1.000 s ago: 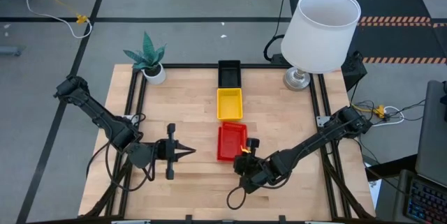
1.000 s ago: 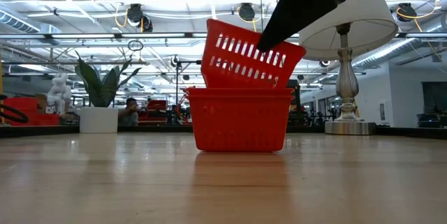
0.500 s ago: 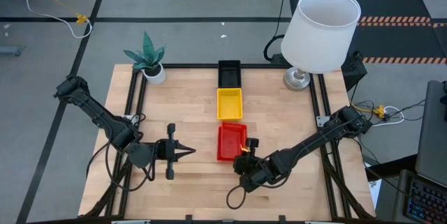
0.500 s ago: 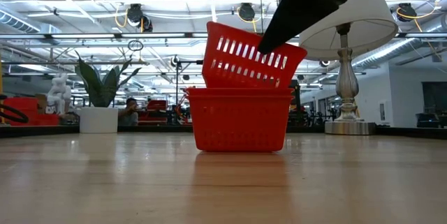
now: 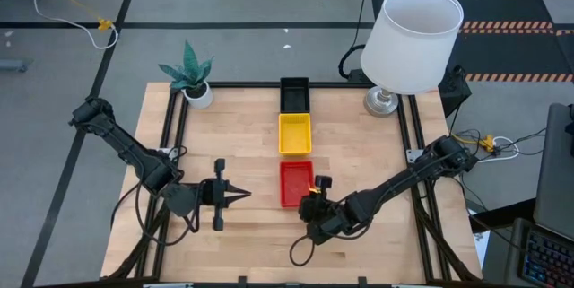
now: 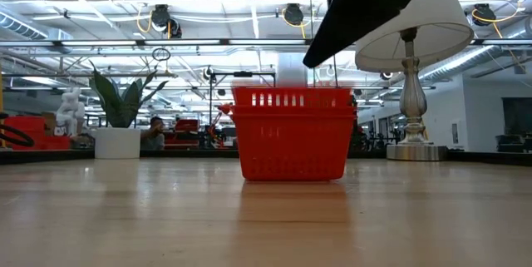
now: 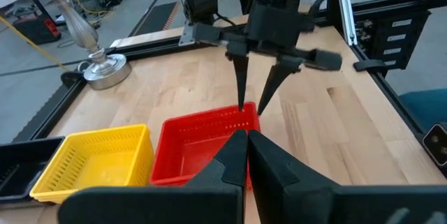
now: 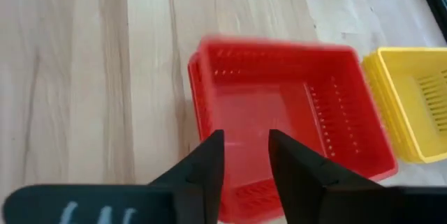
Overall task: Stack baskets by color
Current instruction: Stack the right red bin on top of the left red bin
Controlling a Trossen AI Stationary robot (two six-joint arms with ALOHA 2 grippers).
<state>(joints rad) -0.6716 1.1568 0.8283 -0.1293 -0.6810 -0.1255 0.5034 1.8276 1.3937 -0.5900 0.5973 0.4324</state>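
A red basket (image 5: pixel 296 183) sits level, nested inside another red one (image 6: pixel 293 134), on the table's middle near part. Behind it in a row stand a yellow basket (image 5: pixel 295 133) and a black basket (image 5: pixel 294 93). My right gripper (image 8: pixel 244 137) hangs open just above the red stack's near right rim (image 7: pixel 241 116), its fingers clear of it in the low view. My left gripper (image 5: pixel 244 195) waits shut, left of the red stack and pointing at it (image 7: pixel 246 135).
A white lamp (image 5: pixel 414 37) stands at the far right corner and a small potted plant (image 5: pixel 190 77) at the far left corner. Black frame rails run along the table's edges. Bare wood lies left and right of the basket row.
My right gripper has opened and let go of the upper red basket. That basket stood tilted with one end raised on the lower red one. It has dropped and now sits level, nested in the lower one. Both arms have stayed in place.
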